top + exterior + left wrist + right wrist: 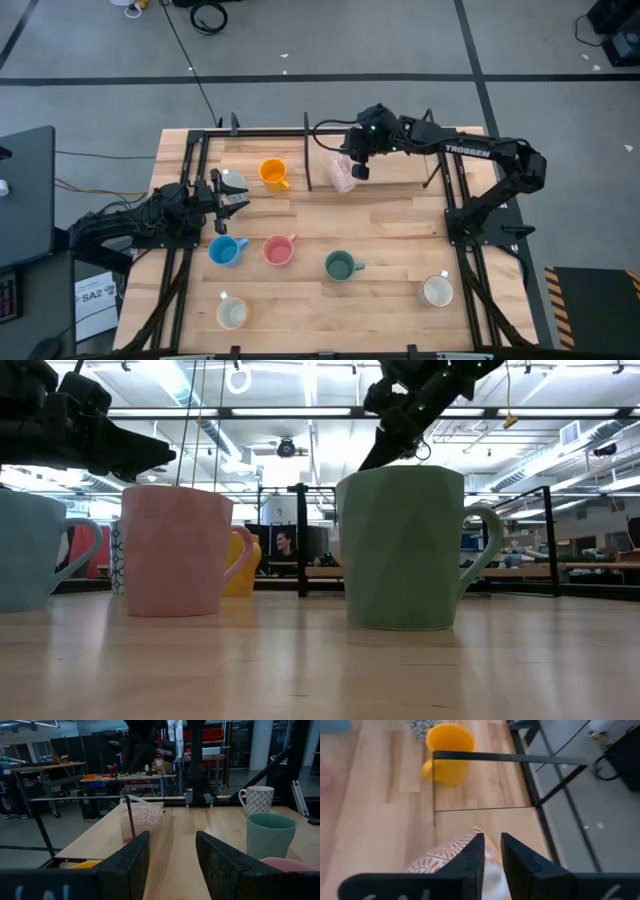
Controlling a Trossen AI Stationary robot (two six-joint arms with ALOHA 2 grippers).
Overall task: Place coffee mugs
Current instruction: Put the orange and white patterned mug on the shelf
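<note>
A white mug with a pink pattern point(342, 177) is at the far middle of the table, right below my right gripper point(357, 168), which is shut on it. The orange mug point(273, 173) stands to its left. In the middle row stand the light blue mug point(227, 250), the pink mug point(279, 250) and the teal-green mug point(342, 265). White mugs stand at the near right point(437, 291) and the near left point(232, 314). At the left edge my left gripper point(228, 196) is open and level, with nothing between its fingers, and a white mug point(233, 181) stands just beyond it. My right gripper pinches the patterned mug's wall at the rim point(487, 839). One finger point(475, 855) is on the patterned outside and the other over the white inside. The fingers slant down from the table's right. The mug point(142, 820) hangs tilted below them and appears clear of the table.
A black rack frame runs along the table's far and side edges, with an upright post point(308, 165) between the orange mug and the patterned mug. Its bar point(495, 756) crosses in front of the orange mug point(447, 752). Bare boards lie between the far row and the middle row.
</note>
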